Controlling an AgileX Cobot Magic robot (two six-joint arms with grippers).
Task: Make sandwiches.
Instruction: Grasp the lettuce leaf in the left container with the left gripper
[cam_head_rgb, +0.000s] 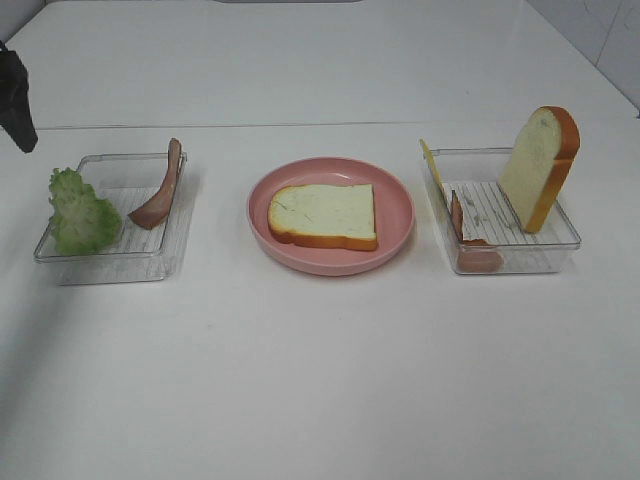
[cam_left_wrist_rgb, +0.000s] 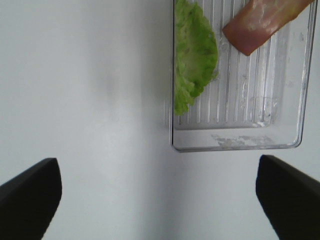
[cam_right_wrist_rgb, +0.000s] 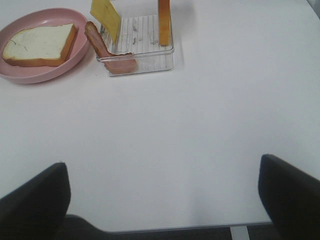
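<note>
While both claws stand wide apart and hold nothing, no sandwich is stacked.

The flat bread slice (cam_head_rgb: 322, 215), white crumb with an orange-brown crust, lies on the pink plate (cam_head_rgb: 330, 265). It is well ahead of the right gripper (cam_right_wrist_rgb: 165, 200), off toward the left arm's side.

The right tray (cam_head_rgb: 520, 262) is also well ahead of that claw. In it:
- The upright bread slice (cam_head_rgb: 538, 165) leans at the wall away from the plate.
- The yellow cheese (cam_head_rgb: 430, 160) leans at the plate-side wall.
- The right bacon strip (cam_head_rgb: 478, 260), reddish-brown, is draped over the near corner.

The left tray (cam_left_wrist_rgb: 235, 142) sits near, ahead of the left gripper (cam_left_wrist_rgb: 160, 200), not touching it. It holds ruffled green lettuce (cam_left_wrist_rgb: 192, 55) and the left bacon strip (cam_left_wrist_rgb: 260, 22), apart from each other.
</note>
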